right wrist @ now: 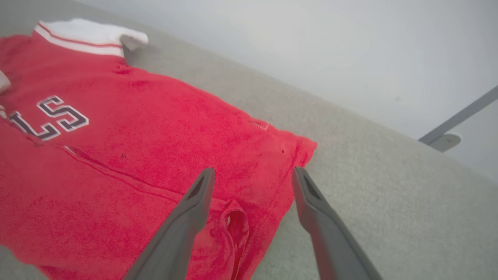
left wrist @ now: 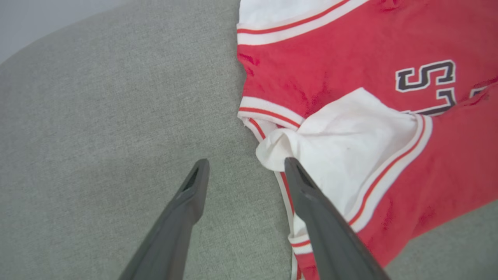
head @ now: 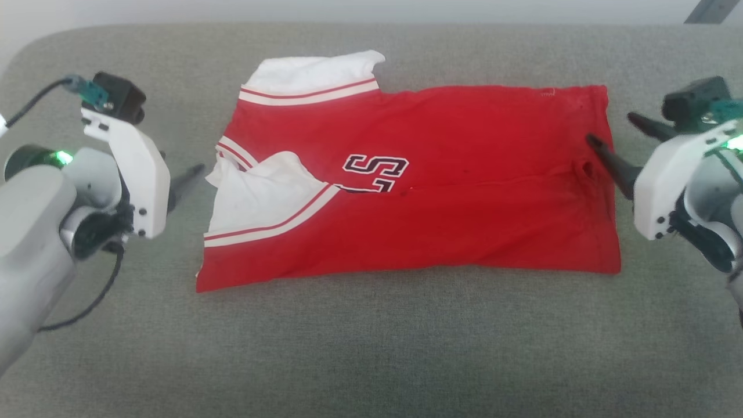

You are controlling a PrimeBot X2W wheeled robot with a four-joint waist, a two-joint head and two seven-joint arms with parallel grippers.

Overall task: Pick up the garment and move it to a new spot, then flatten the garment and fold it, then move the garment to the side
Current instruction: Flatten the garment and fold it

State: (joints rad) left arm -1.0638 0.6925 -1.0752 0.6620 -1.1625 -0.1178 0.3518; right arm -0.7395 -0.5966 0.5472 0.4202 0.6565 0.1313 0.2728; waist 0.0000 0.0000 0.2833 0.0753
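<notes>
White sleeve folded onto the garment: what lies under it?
The red front of the garment lies beneath the white sleeve. The lettering disappears under the fold; its other letters are covered.

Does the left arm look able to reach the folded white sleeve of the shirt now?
Likely yes. The left arm has its jaws open right beside the white sleeve of the shirt, with nothing lying between them.

On the red jersey-style shirt (head: 464,145) with white short sleeves and red-and-white striped trim, dark white-outlined block lettering (head: 377,172) is printed. A full "S" can be read. Beside it, part of a second letter, seemingly an "L", is cut off by a folded-over red layer. A small white stitched mark (head: 546,92) near the hem cannot be read.
</notes>
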